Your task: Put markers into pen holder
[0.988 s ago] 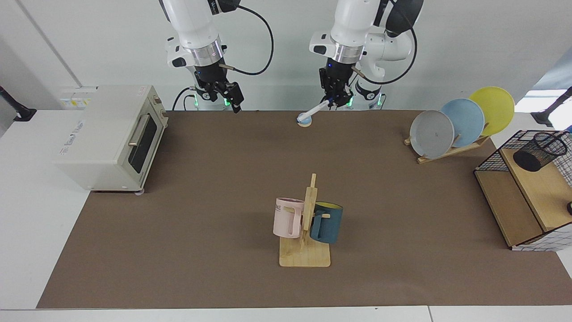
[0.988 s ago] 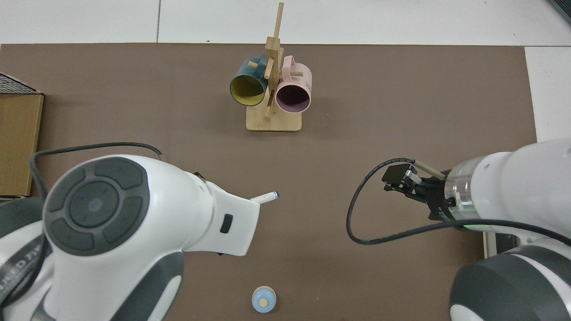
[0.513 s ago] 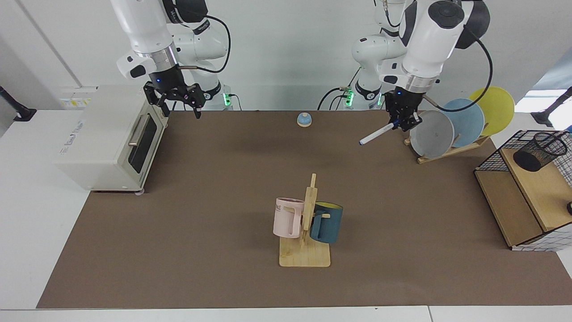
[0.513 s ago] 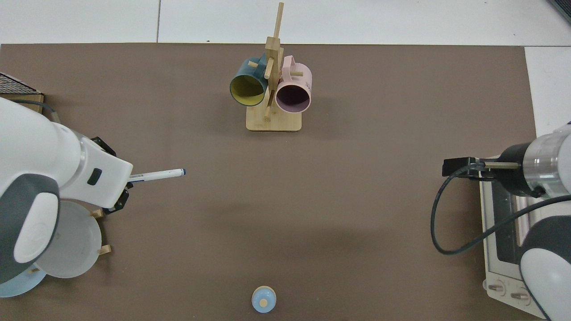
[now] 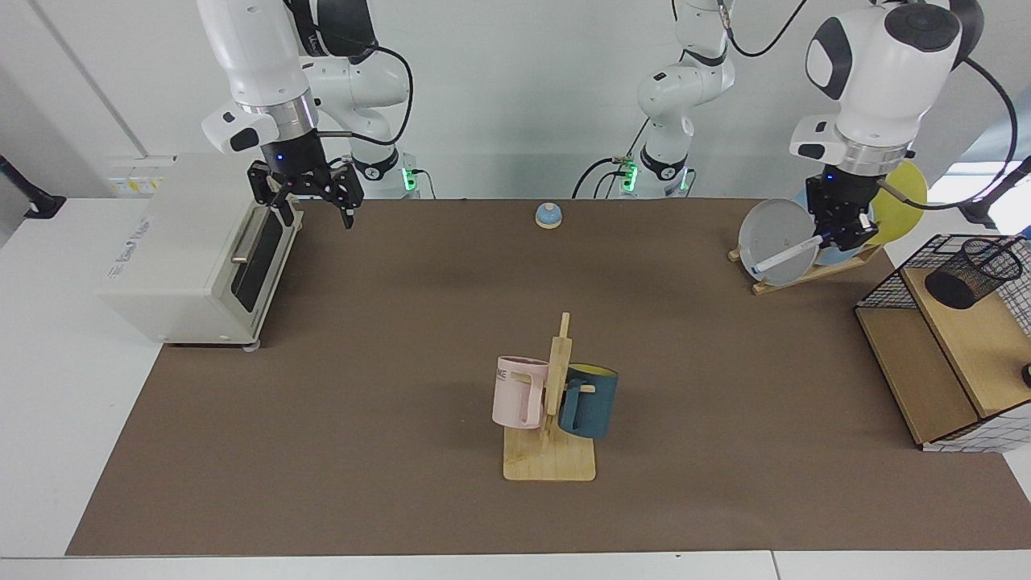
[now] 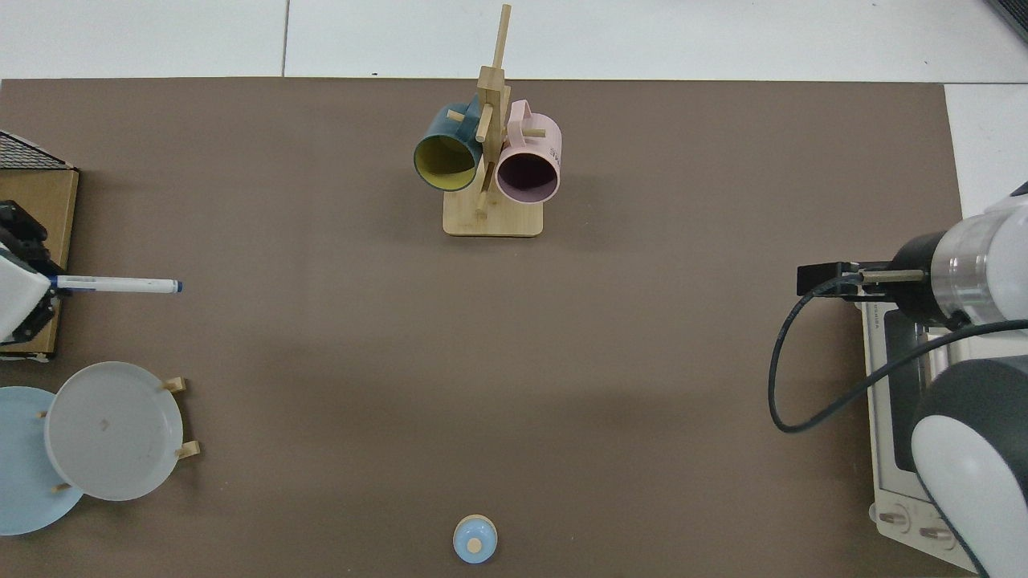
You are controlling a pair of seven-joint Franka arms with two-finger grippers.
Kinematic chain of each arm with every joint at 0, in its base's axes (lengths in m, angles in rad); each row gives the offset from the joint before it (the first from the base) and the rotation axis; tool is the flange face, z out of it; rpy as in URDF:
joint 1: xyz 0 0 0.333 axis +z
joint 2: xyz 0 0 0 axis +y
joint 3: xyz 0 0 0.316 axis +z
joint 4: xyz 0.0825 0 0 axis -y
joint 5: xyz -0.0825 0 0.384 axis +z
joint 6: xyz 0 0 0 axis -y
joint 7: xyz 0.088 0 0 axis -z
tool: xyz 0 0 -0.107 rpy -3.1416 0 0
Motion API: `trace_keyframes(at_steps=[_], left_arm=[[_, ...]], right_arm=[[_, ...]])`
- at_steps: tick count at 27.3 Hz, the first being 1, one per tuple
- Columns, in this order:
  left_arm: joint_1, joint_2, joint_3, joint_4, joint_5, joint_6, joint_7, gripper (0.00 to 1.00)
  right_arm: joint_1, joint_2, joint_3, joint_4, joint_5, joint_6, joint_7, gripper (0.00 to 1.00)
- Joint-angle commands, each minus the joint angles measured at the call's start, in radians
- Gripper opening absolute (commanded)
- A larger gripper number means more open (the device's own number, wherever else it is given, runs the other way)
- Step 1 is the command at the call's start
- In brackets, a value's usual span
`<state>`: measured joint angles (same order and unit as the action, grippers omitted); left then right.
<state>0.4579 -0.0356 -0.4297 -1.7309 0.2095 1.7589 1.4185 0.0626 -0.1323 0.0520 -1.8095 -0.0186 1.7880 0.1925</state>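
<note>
Table [image 5: 419, 322] under a brown mat, white margins at both ends. Toaster oven [image 5: 201, 250] at the facing view's left edge, door toward the mat. Wire-grid shelf [image 5: 934, 354] with wooden boards at the opposite end; on its upper board stands the pen holder [image 5: 970, 272], black mesh, leaning in this view. Plate rack [image 5: 813, 270] near the shelf, carrying grey, blue and yellow plates on edge. Mug stand [image 5: 552, 451] near the mat's middle, a pink mug [image 5: 517, 393] and a dark blue mug [image 5: 590, 401] hung on either side of its post. Small blue bell-shaped object [image 5: 548, 215] at the far edge of the mat, between the two arm bases. Right gripper [image 5: 308, 205] hangs just above the toaster oven's top corner, jaws spread wide, nothing in them. Left gripper [image 5: 842, 235] is held in the air in front of the plates, jaws closed on one end of the marker [image 5: 785, 258], which slants downward across the grey plate's face, blue tip lowest. From the top view the marker [image 6: 116, 284] lies nearly level, projecting from the left gripper [image 6: 32, 285] out over the mat, with the shelf's board beneath the gripper. Marker is well apart from the pen holder, not in it.
</note>
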Motion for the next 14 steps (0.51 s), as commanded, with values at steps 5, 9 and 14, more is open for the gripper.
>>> trace_keyframes(at_steps=[5,9,14], left_arm=[[0.065,0.071,-0.012,0.140,0.200,-0.053,0.147,0.00],[0.108,0.072,-0.006,0.143,0.266,-0.055,0.218,0.00],[0.179,0.075,-0.007,0.183,0.315,-0.050,0.359,0.00]], right_arm=[[-0.027,0.003,0.006,0.012,-0.011,-0.015,-0.021,1.00],[-0.044,0.003,0.006,0.013,-0.009,-0.025,-0.018,1.00],[-0.052,0.003,0.006,0.013,-0.008,-0.024,-0.018,1.00]])
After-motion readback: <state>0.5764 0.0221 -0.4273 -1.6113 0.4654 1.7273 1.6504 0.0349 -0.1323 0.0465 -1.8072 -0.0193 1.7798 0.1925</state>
